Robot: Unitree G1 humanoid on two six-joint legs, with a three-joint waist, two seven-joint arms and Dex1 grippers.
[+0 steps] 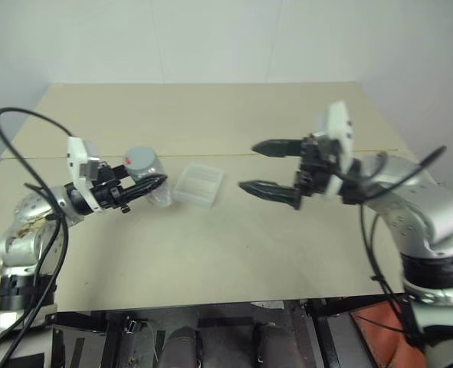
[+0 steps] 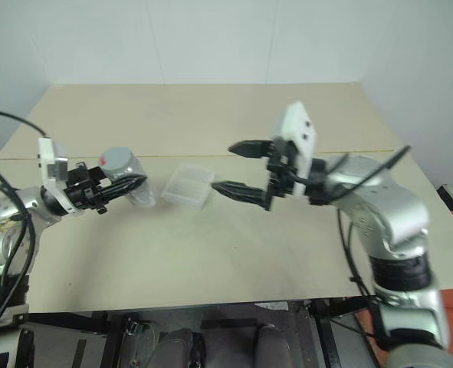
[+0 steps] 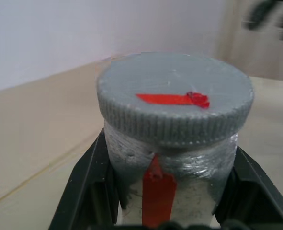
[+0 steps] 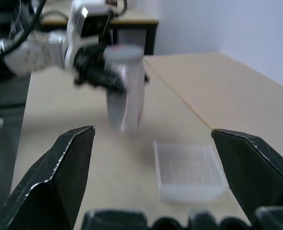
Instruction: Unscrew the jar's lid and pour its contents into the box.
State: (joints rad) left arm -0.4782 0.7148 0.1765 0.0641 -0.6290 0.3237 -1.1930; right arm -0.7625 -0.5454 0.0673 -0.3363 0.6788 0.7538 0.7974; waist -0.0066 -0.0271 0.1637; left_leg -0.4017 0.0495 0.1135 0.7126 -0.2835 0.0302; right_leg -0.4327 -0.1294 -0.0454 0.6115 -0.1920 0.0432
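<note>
- The left gripper (image 1: 138, 189) is clamped on the jar (image 1: 151, 182), its 2 black fingers (image 3: 91, 187) pressing the wrapped body just under the lid (image 3: 175, 98)
- The lid is on, grey with a red mark, and the jar hangs clear of the table (image 1: 234, 253)
- The right gripper (image 1: 270, 168) stands with its 2 fingers spread wide and nothing between them, pointing across at the jar, well apart from it
- The box (image 1: 198, 185) lies on the table between the 2 grippers, just beside the jar and closer to the left one
- Risk: the left grip sits high, near the cap, so the right fingers may find little rim to catch and slide off the ribbing
- Risk: if the hold on the smooth wrap is weak, the jar could spin along with the lid, or slip and drop onto the box
</note>
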